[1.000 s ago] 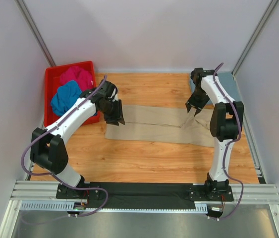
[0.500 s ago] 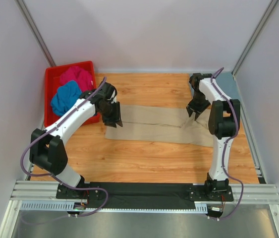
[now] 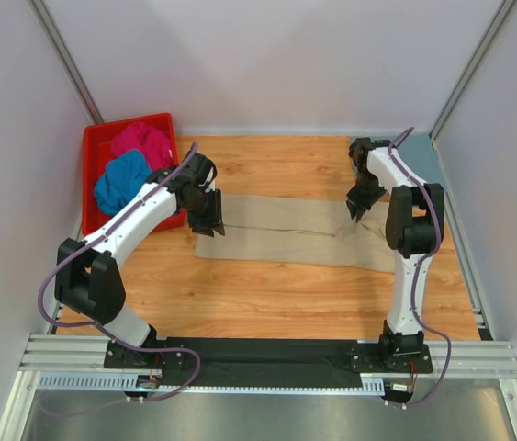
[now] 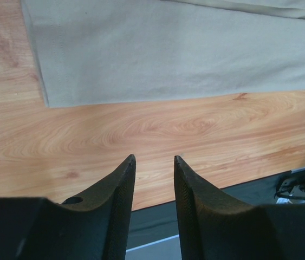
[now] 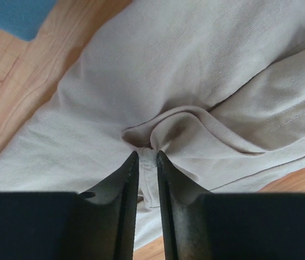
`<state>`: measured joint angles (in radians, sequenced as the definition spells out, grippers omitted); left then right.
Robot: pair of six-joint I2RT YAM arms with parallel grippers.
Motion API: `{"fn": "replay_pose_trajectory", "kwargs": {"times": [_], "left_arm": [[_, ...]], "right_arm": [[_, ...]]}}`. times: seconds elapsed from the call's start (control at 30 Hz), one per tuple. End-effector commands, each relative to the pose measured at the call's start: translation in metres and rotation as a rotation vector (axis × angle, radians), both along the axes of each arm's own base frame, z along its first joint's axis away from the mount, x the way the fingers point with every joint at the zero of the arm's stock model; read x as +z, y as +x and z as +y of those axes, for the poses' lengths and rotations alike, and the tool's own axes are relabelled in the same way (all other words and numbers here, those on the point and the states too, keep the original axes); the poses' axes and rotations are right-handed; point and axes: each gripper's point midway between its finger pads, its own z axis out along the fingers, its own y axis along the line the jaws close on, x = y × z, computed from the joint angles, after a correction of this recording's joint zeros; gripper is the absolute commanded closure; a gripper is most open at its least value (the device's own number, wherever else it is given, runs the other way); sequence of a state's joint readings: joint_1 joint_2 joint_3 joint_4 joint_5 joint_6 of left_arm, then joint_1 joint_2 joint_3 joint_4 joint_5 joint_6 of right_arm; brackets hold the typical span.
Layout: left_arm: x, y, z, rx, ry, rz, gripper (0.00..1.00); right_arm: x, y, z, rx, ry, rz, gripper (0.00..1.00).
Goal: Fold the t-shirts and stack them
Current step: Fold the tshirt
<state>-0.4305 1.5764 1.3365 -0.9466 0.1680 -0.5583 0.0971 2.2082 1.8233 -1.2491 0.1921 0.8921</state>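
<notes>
A beige t-shirt [image 3: 286,230] lies in a long flat strip across the middle of the table. My right gripper [image 3: 357,207] is down on its right part, closing on a bunched fold of the beige cloth [image 5: 157,70], which sits between the fingertips [image 5: 147,153]. My left gripper [image 3: 210,223] hovers at the shirt's left end. It is open and empty [image 4: 155,158], over bare wood just off the shirt's near hem [image 4: 168,49]. A bright blue t-shirt [image 3: 120,179] and a magenta t-shirt [image 3: 143,142] lie crumpled in the bin. A grey-blue t-shirt [image 3: 423,152] lies at the back right corner.
The red plastic bin [image 3: 129,124] stands at the back left, close behind the left arm. White walls enclose the table on three sides. A black strip and a metal rail [image 3: 267,354] run along the near edge.
The right gripper has come down onto the beige shirt and its jaws have narrowed onto a fold. The left gripper has barely moved.
</notes>
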Motion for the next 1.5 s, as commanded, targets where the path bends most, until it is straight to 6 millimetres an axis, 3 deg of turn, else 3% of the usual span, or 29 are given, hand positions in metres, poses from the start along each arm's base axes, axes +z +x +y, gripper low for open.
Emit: {"fn": "replay_pose_trajectory", "kwargs": {"times": [0.0,0.37,0.4,0.53,0.7,0.97,1.2,1.47], "left_arm": [[0.01,0.005,0.0,-0.017,0.001,-0.032,0.59],[0.012,0.008,-0.003,-0.03,-0.007,-0.034,0.59],[0.012,0.008,-0.003,-0.03,-0.006,-0.033,0.59],[0.011,0.009,-0.003,-0.033,0.0,-0.031,0.59],[0.011,0.01,-0.006,-0.031,-0.013,-0.029,0.59],[0.012,0.015,-0.012,-0.038,-0.029,-0.027,0.59],[0.011,0.014,-0.011,-0.043,-0.023,-0.022,0.59],[0.012,0.017,-0.012,-0.039,-0.022,-0.022,0.59]], "right_arm": [[-0.004,0.009,-0.002,-0.02,-0.027,-0.027,0.81],[-0.011,0.02,-0.002,0.017,-0.033,-0.034,0.71],[-0.011,0.02,-0.002,0.02,-0.036,-0.035,0.72],[0.0,0.023,-0.003,0.04,-0.052,-0.058,0.99],[0.026,0.02,0.003,0.119,-0.097,-0.113,1.0],[0.026,0.014,0.009,0.203,-0.113,-0.089,0.99],[0.028,0.031,0.03,0.324,-0.084,-0.153,1.0],[0.018,0.039,0.037,0.402,-0.068,-0.19,0.99]]}}
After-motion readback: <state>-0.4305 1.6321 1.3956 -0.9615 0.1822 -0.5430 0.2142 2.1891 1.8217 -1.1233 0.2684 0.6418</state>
